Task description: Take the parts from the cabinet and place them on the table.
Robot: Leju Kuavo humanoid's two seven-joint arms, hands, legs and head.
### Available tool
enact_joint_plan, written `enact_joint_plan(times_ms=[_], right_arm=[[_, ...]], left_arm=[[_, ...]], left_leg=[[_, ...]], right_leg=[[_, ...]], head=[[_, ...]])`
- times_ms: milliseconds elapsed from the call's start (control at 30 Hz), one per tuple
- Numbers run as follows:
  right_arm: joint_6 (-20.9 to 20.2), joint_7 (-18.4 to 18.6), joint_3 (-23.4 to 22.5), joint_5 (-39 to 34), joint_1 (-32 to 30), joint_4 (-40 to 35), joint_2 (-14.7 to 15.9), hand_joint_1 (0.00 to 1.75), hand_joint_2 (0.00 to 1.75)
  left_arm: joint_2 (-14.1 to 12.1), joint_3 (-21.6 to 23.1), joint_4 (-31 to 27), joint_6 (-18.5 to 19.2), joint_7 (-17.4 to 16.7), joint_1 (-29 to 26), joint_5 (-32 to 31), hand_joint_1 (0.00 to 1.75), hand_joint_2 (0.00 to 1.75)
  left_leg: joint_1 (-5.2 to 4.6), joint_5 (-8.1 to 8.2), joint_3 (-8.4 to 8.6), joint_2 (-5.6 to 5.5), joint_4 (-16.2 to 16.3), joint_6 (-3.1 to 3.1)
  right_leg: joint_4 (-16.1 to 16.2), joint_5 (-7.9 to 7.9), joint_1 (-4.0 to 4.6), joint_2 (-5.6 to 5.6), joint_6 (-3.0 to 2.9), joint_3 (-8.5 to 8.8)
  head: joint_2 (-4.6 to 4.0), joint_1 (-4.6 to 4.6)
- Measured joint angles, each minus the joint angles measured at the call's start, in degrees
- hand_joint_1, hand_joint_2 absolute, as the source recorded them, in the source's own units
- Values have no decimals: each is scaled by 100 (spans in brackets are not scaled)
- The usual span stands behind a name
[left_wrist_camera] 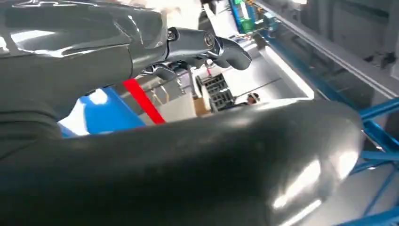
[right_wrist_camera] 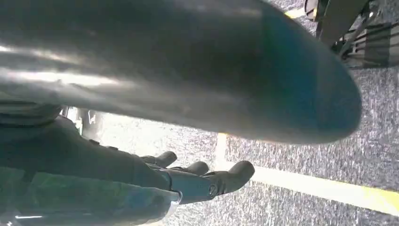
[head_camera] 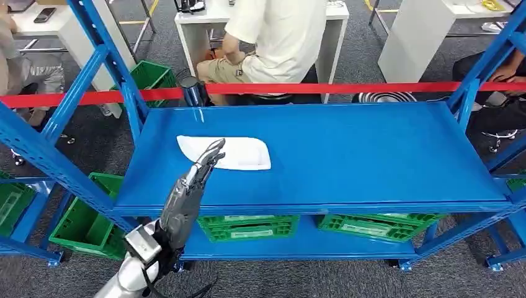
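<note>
Flanking the blue shelf (head_camera: pixel 372 155), green crates (head_camera: pixel 87 223) sit below.

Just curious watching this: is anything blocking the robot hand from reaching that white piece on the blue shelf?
Nothing visible. The left robot hand reaches over the blue shelf right at the white part.

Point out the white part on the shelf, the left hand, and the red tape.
white part (head_camera: pixel 239 153): head view, middle of its flat top.
left hand (head_camera: pixel 197 174): head view, middle of the hand, fingers extended.
red tape (head_camera: pixel 347 88): head view, stretch behind the shelf.
</note>
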State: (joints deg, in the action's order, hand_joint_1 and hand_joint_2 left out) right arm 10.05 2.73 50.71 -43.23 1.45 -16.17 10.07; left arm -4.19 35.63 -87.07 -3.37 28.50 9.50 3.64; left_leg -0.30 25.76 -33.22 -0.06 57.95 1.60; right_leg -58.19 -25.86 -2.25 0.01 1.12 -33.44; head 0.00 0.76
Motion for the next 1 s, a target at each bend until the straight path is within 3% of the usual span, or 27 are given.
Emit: enact_joint_plan(times_ms=[67,133,167,200,233,267,300,333,367,400,433,467,500,533,567,600,667,700,733,767,833,867,900,967,1000], right_arm=[[0,0,-4,-26,-4,4,16,0,0],[-2,0,-11,-70,-30,11,16,0,0],[-2,-2,-17,-100,-47,24,16,0,0],[-2,-13,-24,-122,-67,39,13,0,0],[-2,-26,-31,-138,-77,46,13,0,0],[-2,-48,-39,-157,-78,55,11,0,0],[-2,-63,-46,-173,-77,57,2,0,0],[-2,-76,-46,-183,-76,57,-43,0,0],[0,-83,-50,-199,-73,66,-83,0,0],[2,-90,-57,-216,-75,72,-94,0,0],[2,-90,-59,-223,-76,83,-59,0,0],[2,-90,-61,-229,-95,85,-121,0,0],[2,-90,-63,-229,-93,90,-102,0,0],[2,-90,-68,-236,-95,92,-107,0,0],[2,-92,-72,-242,-88,94,-107,0,0],[9,-92,-81,-260,-85,105,-89,0,0],[13,-92,-101,-278,-93,114,-72,0,0],[15,-92,-107,-290,-108,122,-57,0,0],[18,-90,-107,-297,-131,131,-48,0,0],[17,-87,-112,-310,-156,142,-30,0,0],[20,-87,-118,-328,-170,144,-26,0,0],[20,-90,-118,-334,-170,146,-61,0,0],[20,-87,-120,-339,-151,146,-39,0,0],[20,-87,-122,-343,-164,146,-48,0,0],[20,-87,-122,-345,-170,146,-59,0,0]], left_arm=[[-62,9,-152,108,92,-60,121,0,0],[-118,24,-252,224,153,-155,230,0,0],[-140,35,-295,278,171,-201,287,0,0],[-162,50,-339,328,190,-235,335,0,0],[-179,59,-374,352,201,-250,377,0,0],[-195,77,-418,390,217,-253,414,0,0],[-206,90,-457,407,232,-253,436,0,0],[-221,98,-505,439,247,-251,462,0,0],[-232,105,-543,466,271,-260,490,0,0],[-239,114,-586,519,300,-239,503,0,0],[-252,116,-617,538,315,-257,523,0,0],[-260,127,-619,560,330,-260,541,0,0],[-265,133,-643,571,328,-261,540,0,0],[-273,140,-660,584,337,-273,543,0,0],[-271,166,-667,608,337,-256,556,0,0],[-273,186,-667,628,328,-261,556,0,0],[-280,199,-665,647,302,-286,556,0,0],[-282,212,-665,678,304,-291,556,0,0],[-287,221,-665,693,304,-292,554,0,0],[-291,225,-665,698,304,-302,554,0,0],[-293,227,-665,735,304,-305,545,0,0],[-300,230,-665,744,302,-317,543,0,0],[-304,232,-674,744,300,-314,536,0,0],[-313,251,-691,748,295,-313,527,0,0],[-315,254,-696,746,295,-316,527,0,0]], left_leg=[[25,356,-206,-1,489,-91],[64,791,-662,1,1437,-155],[72,863,-808,1,1729,-163],[79,779,-816,1,1726,-153],[78,588,-692,1,1454,-126],[67,334,-440,0,955,-62],[47,123,-143,5,414,31],[-23,78,107,40,-10,185],[-49,169,128,108,-44,236],[-100,188,167,116,-89,230],[-111,180,174,102,-234,259],[-122,186,260,96,-317,267],[-101,131,507,56,-401,308],[-82,37,551,95,-457,367],[-68,44,591,103,-460,383],[-60,47,600,99,-458,381],[-58,65,608,70,-454,369],[-39,88,618,46,-451,339],[-15,120,644,20,-442,297],[16,170,685,6,-426,240],[47,340,691,21,-302,106],[43,438,712,40,-206,55],[12,484,641,46,-195,7],[38,528,688,73,-172,-2],[66,536,680,74,-156,-21]], right_leg=[[0,0,-3,4,-46,4],[0,-2,12,4,-47,-8],[-1,-4,20,3,-47,-12],[-1,-9,27,3,-48,-9],[0,-17,39,7,-56,-6],[8,-57,62,17,-73,4],[15,-66,86,19,-76,21],[19,-69,52,13,-79,46],[49,-118,137,7,-16,63],[78,-138,26,-4,21,81],[9,5,31,-15,101,180],[-17,108,8,-37,247,191],[-44,72,13,-47,248,184],[-127,-41,17,-39,187,192],[-378,-245,24,-5,72,64],[-805,-425,24,6,36,-197],[-1528,-672,16,5,82,-712],[-1581,-667,-6,3,189,-827],[-1394,-586,-29,1,270,-799],[-972,-384,-54,-4,373,-660],[46,279,-121,-85,591,-323],[-13,223,-74,-138,469,-394],[-56,220,-44,-101,265,-338],[-51,249,-61,-81,134,-364],[-56,242,-89,-33,117,-311]], head=[[0,44],[0,42],[0,42],[0,42],[0,42],[0,44],[0,44],[0,40],[0,-13],[0,33],[0,26],[0,27],[0,33],[-2,-4],[-2,11],[0,-24],[0,-20],[0,-15],[0,-15],[0,-19],[0,-28],[-2,-55],[0,-35],[0,0],[0,0]])
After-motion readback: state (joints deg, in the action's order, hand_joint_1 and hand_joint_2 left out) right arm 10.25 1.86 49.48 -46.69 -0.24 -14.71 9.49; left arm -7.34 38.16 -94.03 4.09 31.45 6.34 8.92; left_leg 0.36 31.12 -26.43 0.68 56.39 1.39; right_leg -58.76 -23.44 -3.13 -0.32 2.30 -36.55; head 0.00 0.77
